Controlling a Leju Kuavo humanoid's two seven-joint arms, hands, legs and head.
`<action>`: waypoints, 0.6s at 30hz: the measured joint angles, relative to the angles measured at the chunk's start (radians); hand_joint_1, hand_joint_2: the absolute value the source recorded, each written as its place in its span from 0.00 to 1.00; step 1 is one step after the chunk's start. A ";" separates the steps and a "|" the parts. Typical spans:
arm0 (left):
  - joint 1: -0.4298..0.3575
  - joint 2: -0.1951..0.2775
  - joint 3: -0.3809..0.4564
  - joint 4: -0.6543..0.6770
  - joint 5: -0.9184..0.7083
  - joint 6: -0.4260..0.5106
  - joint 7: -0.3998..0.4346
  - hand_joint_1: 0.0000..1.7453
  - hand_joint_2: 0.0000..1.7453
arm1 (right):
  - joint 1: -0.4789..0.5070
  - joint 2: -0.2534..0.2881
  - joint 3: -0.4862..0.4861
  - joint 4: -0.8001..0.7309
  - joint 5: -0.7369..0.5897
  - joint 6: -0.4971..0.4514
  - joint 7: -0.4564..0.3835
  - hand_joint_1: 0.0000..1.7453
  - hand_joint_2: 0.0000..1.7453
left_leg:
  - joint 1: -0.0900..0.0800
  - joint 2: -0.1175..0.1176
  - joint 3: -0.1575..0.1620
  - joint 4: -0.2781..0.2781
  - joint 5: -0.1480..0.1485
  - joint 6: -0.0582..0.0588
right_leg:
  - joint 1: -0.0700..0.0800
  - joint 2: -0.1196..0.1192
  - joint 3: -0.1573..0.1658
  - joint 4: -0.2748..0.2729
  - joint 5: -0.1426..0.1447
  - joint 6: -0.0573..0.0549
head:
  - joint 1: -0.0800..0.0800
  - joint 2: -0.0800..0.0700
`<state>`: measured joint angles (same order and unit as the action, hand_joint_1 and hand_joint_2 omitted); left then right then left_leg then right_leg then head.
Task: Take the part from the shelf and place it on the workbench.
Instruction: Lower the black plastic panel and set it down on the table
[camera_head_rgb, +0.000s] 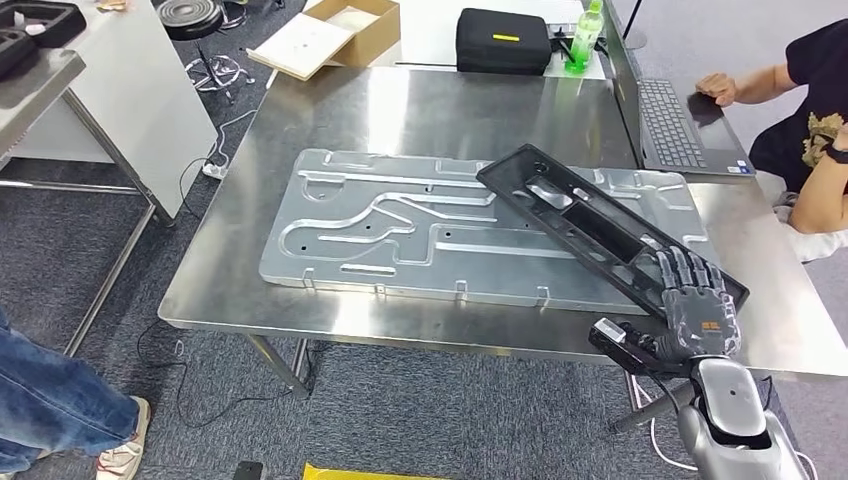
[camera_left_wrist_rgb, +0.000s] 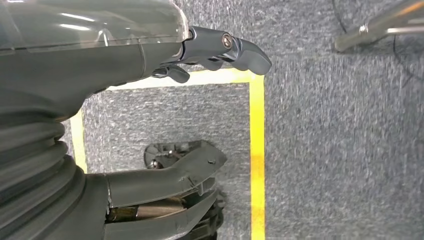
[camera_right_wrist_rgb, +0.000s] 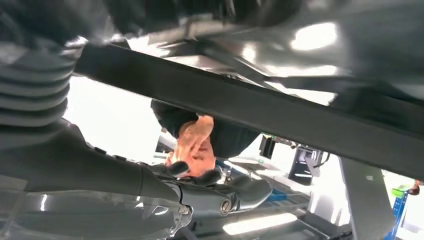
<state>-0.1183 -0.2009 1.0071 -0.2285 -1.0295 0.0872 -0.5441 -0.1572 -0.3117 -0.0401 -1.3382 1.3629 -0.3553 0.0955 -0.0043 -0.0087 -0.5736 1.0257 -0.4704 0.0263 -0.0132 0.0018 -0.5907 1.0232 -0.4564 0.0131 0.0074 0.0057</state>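
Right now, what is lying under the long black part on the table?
Under the black part lies a large stamped metal plate on the steel table. The right hand holds the part's near end. What the part covers is hidden.

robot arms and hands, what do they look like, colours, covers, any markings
The right arm is glossy silver with dark joints. Its right hand is dark grey, with segmented fingers and a small orange mark on its back. A black box sits at the wrist beside it. In the wrist views, each wrist wears a grey ribbed cover under a translucent shell. The left hand has a thick grey thumb with a visible screw.
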 joint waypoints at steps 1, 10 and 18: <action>0.000 0.000 0.000 0.000 0.000 0.001 0.000 0.00 1.00 | 0.000 0.000 0.000 -0.001 -0.005 -0.001 -0.001 0.00 0.00 | 0.001 0.001 -0.008 0.020 -0.015 -0.005 | -0.002 -0.001 0.003 -0.004 0.001 -0.007 | 0.000 0.000; 0.007 0.001 0.000 0.000 0.015 0.014 0.008 0.00 1.00 | 0.050 0.055 0.000 -0.087 -0.083 -0.033 -0.011 0.00 0.00 | 0.004 0.002 -0.046 0.085 -0.007 -0.002 | 0.008 -0.006 0.012 0.005 -0.011 -0.023 | -0.001 0.000; 0.012 0.002 0.002 0.000 0.023 0.027 0.013 0.00 1.00 | 0.124 0.105 0.006 -0.218 -0.086 -0.074 -0.011 0.00 0.00 | 0.004 0.001 -0.004 -0.013 0.020 0.027 | 0.003 -0.004 -0.033 0.106 -0.079 0.011 | 0.000 0.000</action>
<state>-0.1065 -0.1991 1.0090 -0.2285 -1.0060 0.1141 -0.5306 -0.0337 -0.2067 -0.0342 -1.5558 1.2766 -0.4292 0.0847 -0.0004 -0.0081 -0.5773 1.0130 -0.4504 0.0529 -0.0102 -0.0017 -0.6239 1.1288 -0.5359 0.0245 0.0072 0.0057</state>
